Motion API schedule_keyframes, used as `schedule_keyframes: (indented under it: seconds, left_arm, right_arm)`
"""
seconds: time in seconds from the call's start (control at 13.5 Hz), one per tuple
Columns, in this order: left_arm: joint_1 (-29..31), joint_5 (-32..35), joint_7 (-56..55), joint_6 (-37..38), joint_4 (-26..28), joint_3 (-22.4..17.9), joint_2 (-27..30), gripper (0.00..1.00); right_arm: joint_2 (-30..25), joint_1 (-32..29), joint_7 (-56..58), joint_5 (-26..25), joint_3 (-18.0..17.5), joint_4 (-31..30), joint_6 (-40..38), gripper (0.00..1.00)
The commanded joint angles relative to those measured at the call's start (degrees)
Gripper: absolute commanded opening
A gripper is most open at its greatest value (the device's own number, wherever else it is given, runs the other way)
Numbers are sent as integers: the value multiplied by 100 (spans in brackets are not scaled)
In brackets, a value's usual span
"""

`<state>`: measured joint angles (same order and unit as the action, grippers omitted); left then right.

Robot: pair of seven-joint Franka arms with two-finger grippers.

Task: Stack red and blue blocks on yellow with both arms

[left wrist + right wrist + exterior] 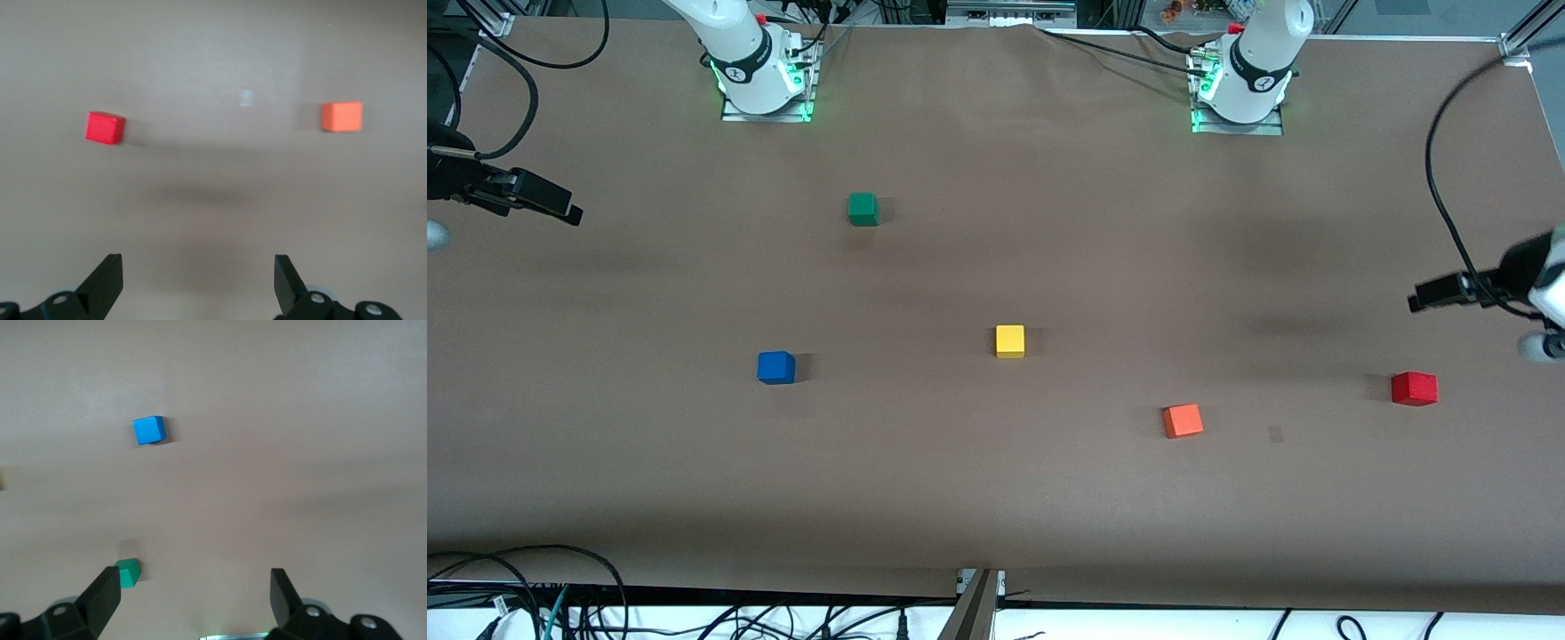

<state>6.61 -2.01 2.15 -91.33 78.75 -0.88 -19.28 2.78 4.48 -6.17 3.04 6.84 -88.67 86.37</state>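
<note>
The yellow cube [1010, 341] sits in the middle of the table. The blue cube [776, 367] lies toward the right arm's end, the deep red cube [1414, 388] toward the left arm's end. My left gripper [1440, 293] hangs open and empty over the left arm's end of the table, apart from the red cube. In the left wrist view the gripper [199, 280] has the red cube [105, 127] well ahead of its fingers. My right gripper [534, 197] hangs open and empty over the right arm's end. In the right wrist view the gripper [195, 597] sees the blue cube [148, 430].
An orange-red cube [1183, 420] lies between the yellow and red cubes, nearer to the front camera; it also shows in the left wrist view [342, 116]. A green cube [863, 209] sits nearer the bases and shows in the right wrist view [129, 572]. Cables run along the table's front edge.
</note>
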Motion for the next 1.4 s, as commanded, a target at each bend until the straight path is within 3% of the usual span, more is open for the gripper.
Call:
schedule_keyframes:
  seconds: [0.0, 0.3, 0.52, 0.89, 1.11, 1.33]
  left_arm:
    - [436, -63, 1098, -393, -255, 0, -671, 100]
    - [868, -45, 2312, -1500, -176, 0, -1410, 100]
    - [1018, -36, 2544, -1896, -115, 0, -1867, 100]
    - [1079, 34, 2798, -3109, 641, -9, -2044, 100]
    - [1176, 105, 3019, -3383, 651, -9, -2220, 100]
    - [1255, 113, 3106, -3435, 668, -9, -2325, 100]
  right_arm:
    - [73, -87, -15, 101, -51, 87, -50, 100]
    - [231, -52, 81, 118, -77, 87, -6, 100]
    - [924, 123, 133, 48, -95, 113, -94, 100]
    - [1066, 141, 809, 109, -103, 78, 212, 100]
    - [1654, 272, 1232, 153, -121, 25, 1133, 100]
    - [2286, 562, 1232, 600, -121, 43, 2126, 100]
